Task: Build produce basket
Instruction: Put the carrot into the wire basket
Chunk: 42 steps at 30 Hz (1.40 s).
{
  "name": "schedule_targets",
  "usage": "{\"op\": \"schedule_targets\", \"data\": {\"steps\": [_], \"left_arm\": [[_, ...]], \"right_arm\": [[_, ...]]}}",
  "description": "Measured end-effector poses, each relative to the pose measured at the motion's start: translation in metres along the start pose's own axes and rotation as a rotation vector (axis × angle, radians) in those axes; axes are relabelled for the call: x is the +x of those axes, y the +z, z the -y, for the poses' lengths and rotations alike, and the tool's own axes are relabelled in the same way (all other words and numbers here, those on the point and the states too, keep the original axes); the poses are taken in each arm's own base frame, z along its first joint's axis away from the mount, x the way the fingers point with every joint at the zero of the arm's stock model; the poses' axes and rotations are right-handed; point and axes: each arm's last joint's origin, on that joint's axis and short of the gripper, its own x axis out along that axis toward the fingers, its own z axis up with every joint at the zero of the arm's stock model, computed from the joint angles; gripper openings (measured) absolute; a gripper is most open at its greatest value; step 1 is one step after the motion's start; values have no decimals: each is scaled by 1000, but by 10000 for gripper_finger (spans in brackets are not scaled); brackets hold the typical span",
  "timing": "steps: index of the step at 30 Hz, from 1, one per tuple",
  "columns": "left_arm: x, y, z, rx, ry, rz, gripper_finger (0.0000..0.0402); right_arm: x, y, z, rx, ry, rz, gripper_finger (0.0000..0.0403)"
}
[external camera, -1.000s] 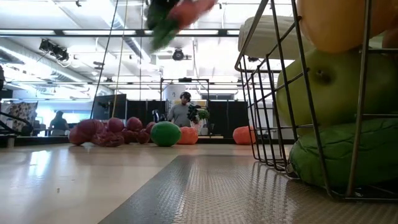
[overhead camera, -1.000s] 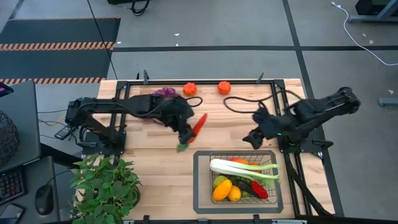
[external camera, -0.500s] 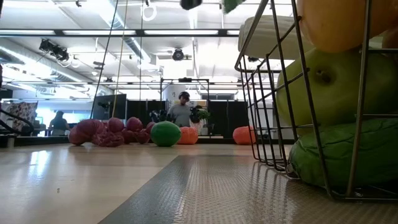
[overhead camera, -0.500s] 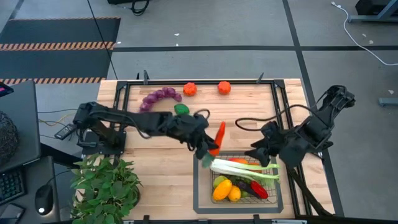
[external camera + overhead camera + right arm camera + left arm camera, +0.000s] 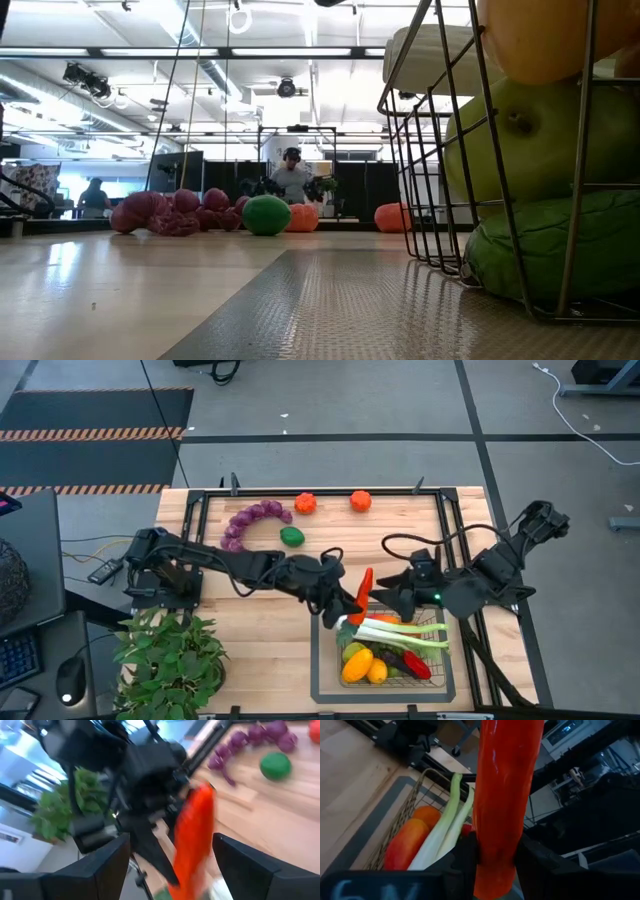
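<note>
A long red pepper (image 5: 362, 592) with a green stem end is held by my left gripper (image 5: 346, 606) over the far left corner of the wire basket (image 5: 325, 660). The basket contains a leek (image 5: 395, 632), yellow and orange produce and other pieces. My right gripper (image 5: 390, 596) is open just right of the pepper. In its wrist view, its fingers stand on either side of the pepper (image 5: 194, 840) without touching it. Purple grapes (image 5: 254, 520), a lime (image 5: 292, 536) and two tomatoes (image 5: 305, 502) rest on the far part of the table. My left gripper pinches the red pepper between its two fingers (image 5: 466, 856) near the stem end (image 5: 492, 870). The red body runs on forward past the fingertips. The pepper is lifted clear over the basket's far left corner, tilted, with its red tip toward the table's far edge.
A leafy potted plant (image 5: 170, 658) stands at the table's near left corner. A black rail frame (image 5: 320, 491) borders the tabletop. Bare wood lies between the grapes and the basket. People stand in the room beyond the table (image 5: 291, 178).
My left gripper carried the red pepper from the table's middle rightward and toward the near edge, until it was over the basket's far left corner. My right gripper swung leftward toward the pepper and now faces it.
</note>
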Motion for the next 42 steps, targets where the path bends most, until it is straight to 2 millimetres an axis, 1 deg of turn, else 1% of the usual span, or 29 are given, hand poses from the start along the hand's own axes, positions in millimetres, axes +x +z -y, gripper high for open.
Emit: {"op": "schedule_targets", "data": {"steps": [5, 10, 14, 18, 21, 24, 27, 32, 34, 36, 37, 38, 40, 42], "left_arm": [[-1, 3, -2, 16, -11, -9, 114], [-3, 6, -3, 19, -16, 1, 114], [-6, 13, -1, 44, -74, 13, 114], [-6, 18, -5, 41, -82, 12, 114], [-8, 23, -7, 39, -106, 10, 114], [-11, 27, -8, 39, -116, 9, 115], [-15, 29, -9, 63, -114, 12, 115], [-22, 34, -10, 78, -103, 12, 116], [-22, 34, -11, 79, -97, 10, 121], [-23, 35, -11, 82, -95, 13, 130], [-25, 35, -11, 87, -95, 10, 135], [-28, 37, -8, 99, -109, 25, 140], [-36, 43, -3, 115, -126, 52, 151], [-37, 44, -4, 120, -116, 53, 162]], "right_arm": [[21, 8, -7, 8, 45, 23, 286], [31, 12, -1, 49, -7, 40, 275], [38, 12, 3, 49, -13, -33, 253], [38, 11, 5, 46, -8, -92, 236], [38, 12, 6, 54, -29, -66, 224], [38, 12, 7, 49, -41, -59, 202], [38, 12, 7, 49, -41, -60, 169], [36, 13, 7, 36, -22, -89, 102], [35, 13, 8, 27, -22, -112, 84], [34, 13, 10, 21, -30, -144, 76], [32, 12, 13, 2, -45, -192, 76], [30, 8, 19, -26, -79, -247, 76], [30, 4, 20, -14, -84, -303, 79], [26, 3, 28, -22, -149, -339, 80]]}}
